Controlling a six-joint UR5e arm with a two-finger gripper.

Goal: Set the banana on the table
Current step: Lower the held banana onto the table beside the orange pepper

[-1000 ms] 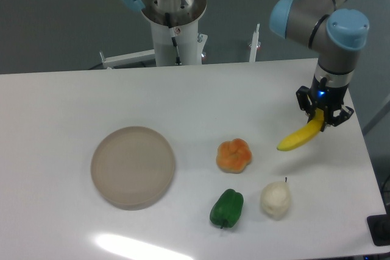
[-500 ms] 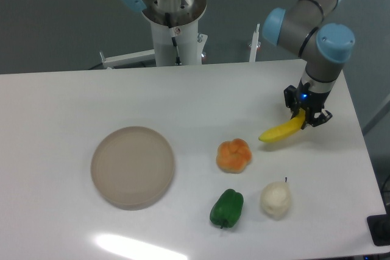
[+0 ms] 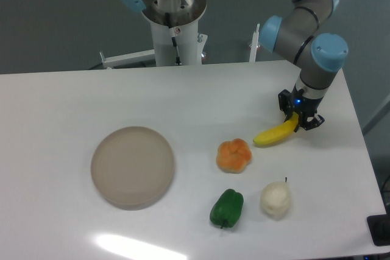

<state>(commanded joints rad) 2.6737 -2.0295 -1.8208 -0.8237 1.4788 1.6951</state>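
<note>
The black two-finger tool (image 3: pixel 297 120) is pinching one end of the small, curved, bright yellow banana (image 3: pixel 275 134), which slants down and away from it toward the round, lobed orange fruit (image 3: pixel 234 155). Taking that orange fruit as the landmark, the banana's free tip sits just beside and slightly behind it on the arm's side, not touching it. The banana looks very low over the large, flat white desk (image 3: pixel 183 101), though whether its tip already rests on the surface cannot be told from this view. Judged from this, the carry is mostly done; what is left is settling the banana down, letting go and lifting clear. In front of the orange fruit lie a green pepper (image 3: pixel 226 207) and a pale round fruit (image 3: pixel 275 200); a round beige plate (image 3: pixel 133 167) sits well apart.
</note>
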